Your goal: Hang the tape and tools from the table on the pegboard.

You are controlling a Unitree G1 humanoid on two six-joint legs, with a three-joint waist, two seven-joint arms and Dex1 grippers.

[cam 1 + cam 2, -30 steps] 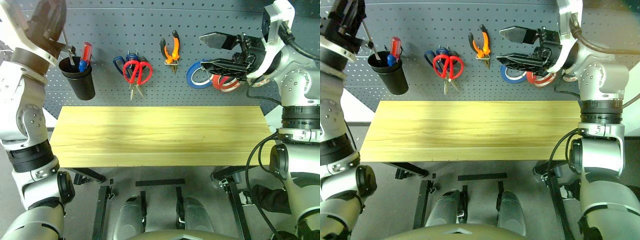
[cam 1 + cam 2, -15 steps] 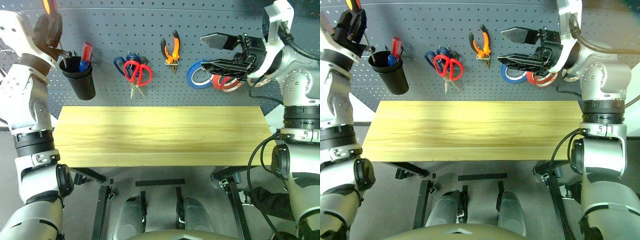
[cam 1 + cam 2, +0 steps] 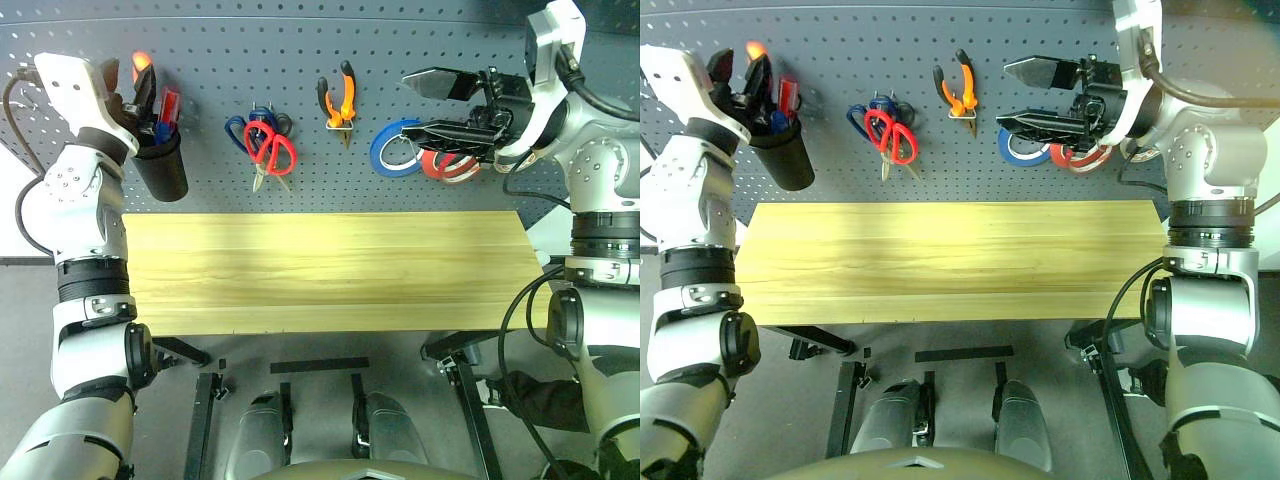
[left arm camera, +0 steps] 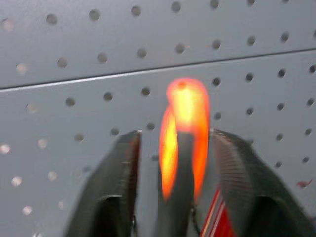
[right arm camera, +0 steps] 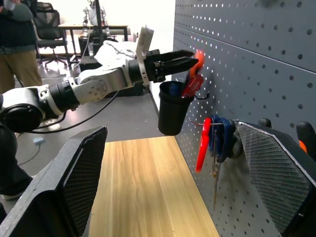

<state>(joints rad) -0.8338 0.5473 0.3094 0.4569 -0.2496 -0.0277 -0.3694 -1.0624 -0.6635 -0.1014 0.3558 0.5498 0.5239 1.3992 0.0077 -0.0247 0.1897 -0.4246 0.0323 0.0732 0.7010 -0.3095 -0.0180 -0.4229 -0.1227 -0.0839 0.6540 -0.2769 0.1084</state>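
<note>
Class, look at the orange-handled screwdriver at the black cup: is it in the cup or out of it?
In. The screwdriver stands upright between the left gripper's spread fingers, its lower end inside the cup; only the handle rises above the rim.

On the pegboard [image 3: 300, 60] hang, left to right, cup [image 3: 163, 165], scissors [image 3: 268, 150], pliers [image 3: 340, 98], tape rolls [image 3: 447, 165].

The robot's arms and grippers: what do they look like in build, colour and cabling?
Both arms are glossy silver-white rounded shells joined by black ribbed rings. The left gripper and right gripper each have two black tapered fingers, whose pads are cross-hatched. A white block sits on each wrist, and black cables loop along both arms.
</note>
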